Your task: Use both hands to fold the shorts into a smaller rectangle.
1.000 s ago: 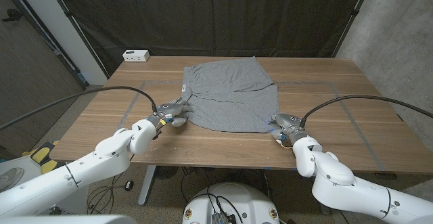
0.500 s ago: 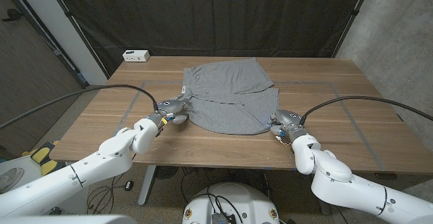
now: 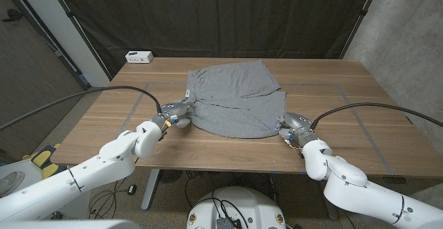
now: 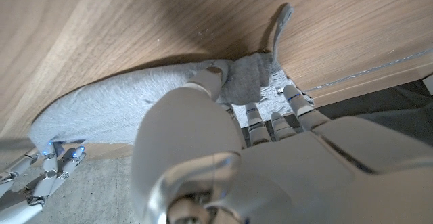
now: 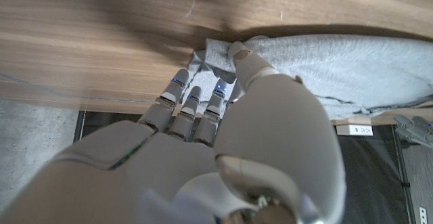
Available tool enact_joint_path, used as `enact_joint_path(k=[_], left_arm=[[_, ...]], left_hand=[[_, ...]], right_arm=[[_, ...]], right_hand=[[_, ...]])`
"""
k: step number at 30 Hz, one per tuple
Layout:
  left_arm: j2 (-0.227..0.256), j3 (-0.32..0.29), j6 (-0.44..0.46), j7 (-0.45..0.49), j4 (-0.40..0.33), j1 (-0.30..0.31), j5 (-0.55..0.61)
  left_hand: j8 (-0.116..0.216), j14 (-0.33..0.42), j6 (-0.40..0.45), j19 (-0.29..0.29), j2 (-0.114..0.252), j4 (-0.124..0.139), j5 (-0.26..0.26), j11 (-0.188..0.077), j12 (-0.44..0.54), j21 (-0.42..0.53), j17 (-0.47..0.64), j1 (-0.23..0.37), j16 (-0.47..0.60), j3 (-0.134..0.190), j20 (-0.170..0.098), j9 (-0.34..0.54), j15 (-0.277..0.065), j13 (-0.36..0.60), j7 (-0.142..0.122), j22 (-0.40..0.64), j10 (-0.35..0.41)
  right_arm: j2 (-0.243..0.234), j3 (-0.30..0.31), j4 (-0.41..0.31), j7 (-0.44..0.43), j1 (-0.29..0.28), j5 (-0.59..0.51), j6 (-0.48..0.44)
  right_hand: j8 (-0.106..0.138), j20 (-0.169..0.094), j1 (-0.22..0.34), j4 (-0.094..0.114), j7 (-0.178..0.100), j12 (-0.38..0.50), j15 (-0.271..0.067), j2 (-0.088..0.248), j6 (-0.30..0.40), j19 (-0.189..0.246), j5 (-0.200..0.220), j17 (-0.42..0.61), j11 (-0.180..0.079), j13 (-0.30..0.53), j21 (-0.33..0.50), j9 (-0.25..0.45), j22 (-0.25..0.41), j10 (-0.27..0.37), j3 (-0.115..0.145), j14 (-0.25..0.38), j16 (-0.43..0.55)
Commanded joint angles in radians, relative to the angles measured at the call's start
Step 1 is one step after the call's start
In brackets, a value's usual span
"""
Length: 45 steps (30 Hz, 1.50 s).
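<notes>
Near the table's (image 3: 104, 129) front edge, the left hand (image 3: 174, 113) is closing on one near corner and the right hand (image 3: 290, 126) pinches the other near corner of the shorts (image 3: 235, 97), which lie mid-table. Judging by this, the fold is just beginning; most remains.

Left hand (image 3: 177, 113) still closing on cloth, right hand (image 3: 289, 126) pinching it.

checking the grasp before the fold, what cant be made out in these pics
- Left wrist view: the left hand hides the shorts cloth under its palm.
- Right wrist view: the right hand covers its own pinch.
- Head view: print on the white box is too small.
</notes>
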Motion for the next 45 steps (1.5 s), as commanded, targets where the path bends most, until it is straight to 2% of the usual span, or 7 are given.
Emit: enact_joint_path(k=[1,6,10,15,20,29,45], left_arm=[[0.046,-0.074,0.027,0.039,-0.089,0.066,-0.060],[0.068,-0.139,0.028,0.099,-0.133,0.125,-0.101],[0.084,-0.244,0.009,0.119,-0.163,0.188,-0.219],[0.078,-0.343,-0.059,0.103,-0.141,0.232,-0.381],[0.069,-0.401,-0.132,0.040,-0.100,0.237,-0.535],[0.069,-0.411,-0.184,-0.020,-0.042,0.187,-0.660],[0.075,-0.340,-0.197,0.001,-0.013,0.067,-0.641]], left_hand=[[0.026,0.011,0.133,-0.005,-0.005,-0.013,0.003,0.000,0.000,0.006,0.000,0.019,0.003,0.008,0.004,0.025,-0.001,0.002,0.131,0.002,0.023],[0.052,0.026,0.157,-0.001,-0.017,-0.024,0.009,-0.002,0.004,0.010,-0.001,0.026,0.004,0.013,0.008,0.047,-0.003,0.001,0.146,0.001,0.045],[0.064,0.029,0.163,-0.005,-0.026,-0.031,0.014,0.012,0.004,0.009,-0.001,0.030,0.002,0.017,0.012,0.063,-0.002,0.001,0.156,0.001,0.054],[0.072,0.014,0.149,-0.024,-0.022,-0.031,0.021,0.031,-0.004,0.004,-0.001,0.035,-0.005,0.026,0.016,0.085,0.012,0.001,0.176,0.001,0.043],[0.094,0.013,0.167,-0.030,-0.027,-0.027,0.037,0.038,-0.002,0.004,0.003,0.029,-0.003,0.035,0.011,0.106,0.009,0.002,0.194,0.002,0.056],[0.111,0.017,0.168,-0.032,-0.033,-0.022,0.059,0.043,-0.001,0.006,0.005,0.017,0.000,0.045,0.018,0.130,0.018,0.002,0.190,0.003,0.069],[0.117,0.021,0.148,-0.031,-0.040,-0.022,0.078,0.046,-0.005,0.010,0.005,0.004,0.000,0.057,0.023,0.151,0.023,0.003,0.193,0.004,0.070]], right_arm=[[0.004,0.122,-0.012,-0.160,-0.113,0.055,0.149],[0.006,0.153,-0.023,-0.174,-0.136,0.068,0.174],[0.025,0.186,-0.019,-0.180,-0.153,0.106,0.198],[0.037,0.240,-0.001,-0.200,-0.183,0.162,0.288],[0.057,0.289,0.023,-0.217,-0.204,0.216,0.380],[0.060,0.270,0.045,-0.200,-0.162,0.175,0.405],[0.085,0.233,0.123,-0.154,-0.044,0.116,0.480]], right_hand=[[0.006,-0.001,0.011,0.004,0.007,-0.005,-0.102,0.001,0.003,0.014,0.008,0.005,0.001,0.003,0.004,0.004,0.003,0.017,0.010,0.021,0.004],[0.017,0.000,0.011,0.003,0.017,-0.005,-0.103,-0.006,0.020,0.020,0.012,0.006,0.006,0.004,0.005,0.010,0.003,0.029,0.015,0.028,0.003],[0.028,0.002,0.012,0.000,0.031,-0.006,-0.102,-0.018,0.038,0.023,0.018,0.007,0.006,0.004,0.004,0.015,0.003,0.036,0.020,0.031,0.001],[0.038,0.004,0.012,-0.001,0.044,-0.007,-0.097,-0.029,0.051,0.019,0.026,0.008,0.008,0.005,0.001,0.020,0.003,0.043,0.026,0.030,-0.003],[0.043,0.007,0.012,-0.001,0.054,-0.009,-0.092,-0.036,0.054,0.015,0.033,0.009,0.011,0.005,-0.002,0.024,0.003,0.045,0.032,0.030,-0.005],[0.043,0.013,0.009,0.003,0.052,-0.014,-0.083,-0.040,0.040,0.006,0.043,0.011,0.015,0.006,-0.006,0.030,0.003,0.045,0.043,0.026,-0.010],[0.046,0.014,0.001,0.009,0.045,-0.020,-0.084,-0.038,0.024,0.004,0.054,0.015,0.012,0.007,-0.007,0.038,0.004,0.042,0.058,0.027,-0.012]])
